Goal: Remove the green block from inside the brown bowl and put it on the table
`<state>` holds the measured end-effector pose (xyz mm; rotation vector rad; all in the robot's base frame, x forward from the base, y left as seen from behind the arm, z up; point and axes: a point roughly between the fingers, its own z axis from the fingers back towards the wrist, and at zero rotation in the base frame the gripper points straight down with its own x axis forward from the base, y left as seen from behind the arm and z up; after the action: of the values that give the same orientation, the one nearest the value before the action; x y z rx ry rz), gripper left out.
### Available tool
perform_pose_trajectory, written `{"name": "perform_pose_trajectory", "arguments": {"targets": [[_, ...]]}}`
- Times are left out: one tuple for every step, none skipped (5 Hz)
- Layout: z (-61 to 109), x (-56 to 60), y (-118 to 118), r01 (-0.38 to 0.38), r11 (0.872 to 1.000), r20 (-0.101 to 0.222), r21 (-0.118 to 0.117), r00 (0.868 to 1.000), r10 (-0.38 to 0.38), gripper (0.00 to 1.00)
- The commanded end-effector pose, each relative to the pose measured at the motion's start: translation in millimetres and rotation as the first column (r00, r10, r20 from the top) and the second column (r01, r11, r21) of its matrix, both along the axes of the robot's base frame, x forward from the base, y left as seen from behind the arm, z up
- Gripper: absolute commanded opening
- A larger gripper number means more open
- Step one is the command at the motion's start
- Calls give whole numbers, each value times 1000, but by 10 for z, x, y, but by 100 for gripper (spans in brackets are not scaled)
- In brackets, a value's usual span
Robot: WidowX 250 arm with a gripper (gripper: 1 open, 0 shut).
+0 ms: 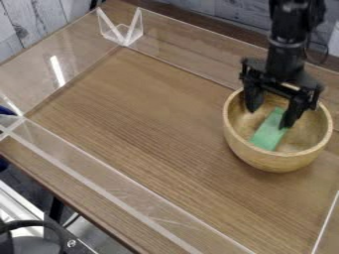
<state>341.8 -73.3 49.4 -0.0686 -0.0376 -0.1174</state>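
The green block (272, 135) lies tilted inside the brown bowl (244, 145) at the right side of the table (146, 119). My gripper (282, 108) hangs open just above the bowl, its two fingers spread wide over the block's upper end. One fingertip (252, 103) is over the bowl's left inner wall, the other just right of the block. I cannot tell whether the fingers touch the block. Nothing is held.
Low clear acrylic walls (79, 164) edge the tabletop. A clear acrylic bracket (119, 28) stands at the back left corner. The bowl sits close to the table's right edge.
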Motion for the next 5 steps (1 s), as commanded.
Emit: {"name": "perform_pose_trajectory", "arguments": {"targets": [[95,118,-13,17,1000,81,-21,997,-15,100],[28,114,2,21,999,92,-31,996,-18,0],[35,79,-3,15,999,99,-30,995,-12,0],[61,33,-4,10,999,108,-30,994,-7,0],[114,63,31,18,1000,105,-14,994,-16,0]]}}
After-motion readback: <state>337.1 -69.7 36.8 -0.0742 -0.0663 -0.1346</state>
